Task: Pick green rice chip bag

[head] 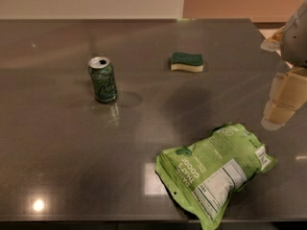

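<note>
1. The green rice chip bag (216,174) lay flat on the table, at the near right. Its white nutrition-label panel faced up, and its lower corner reached the table's front edge.
2. The pouch was crinkled and ran diagonally, from that near corner up toward the right.
3. The gripper (280,104) appeared at the right edge of the camera view, as cream-coloured segments below a grey arm housing. It was just past the bag's far right end and did not touch the bag.
4. The gripper stood fully open, and we saw nothing held in it.
5. The sponge (187,62) rested farther back, beyond the bag and near the middle of the table. Its dark green face was up and its yellow layer was beneath.
6. The green soda can (102,79) stood upright at the left rear, with its opened top visible. It was well apart from the bag and from the sponge.
7. The table (72,152) was a dark grey, glossy surface that showed bright reflections near its front edge.
</note>
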### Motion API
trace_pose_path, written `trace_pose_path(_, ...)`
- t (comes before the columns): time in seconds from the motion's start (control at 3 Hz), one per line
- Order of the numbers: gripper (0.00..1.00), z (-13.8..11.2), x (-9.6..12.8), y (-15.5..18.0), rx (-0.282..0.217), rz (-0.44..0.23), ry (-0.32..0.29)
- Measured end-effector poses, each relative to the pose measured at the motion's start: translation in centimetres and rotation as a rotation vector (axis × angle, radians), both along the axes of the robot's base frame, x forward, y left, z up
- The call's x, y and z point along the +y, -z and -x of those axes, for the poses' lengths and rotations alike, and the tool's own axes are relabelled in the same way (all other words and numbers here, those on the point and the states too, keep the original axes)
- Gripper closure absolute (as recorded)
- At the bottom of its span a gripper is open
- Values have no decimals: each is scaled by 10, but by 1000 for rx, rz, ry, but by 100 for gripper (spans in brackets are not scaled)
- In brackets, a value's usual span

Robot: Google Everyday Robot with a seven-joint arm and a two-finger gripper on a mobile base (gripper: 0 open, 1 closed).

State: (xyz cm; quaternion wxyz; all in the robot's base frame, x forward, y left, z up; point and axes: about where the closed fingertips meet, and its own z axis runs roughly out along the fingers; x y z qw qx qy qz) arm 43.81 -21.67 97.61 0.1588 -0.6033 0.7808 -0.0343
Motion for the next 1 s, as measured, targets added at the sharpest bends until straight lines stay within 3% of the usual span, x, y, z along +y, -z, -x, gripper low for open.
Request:
trace_pose_path(0.67, 0, 0, 1, 1, 3, -1, -8)
trace_pose_path(1.0, 0, 4, 8, 16, 46, -20, -115)
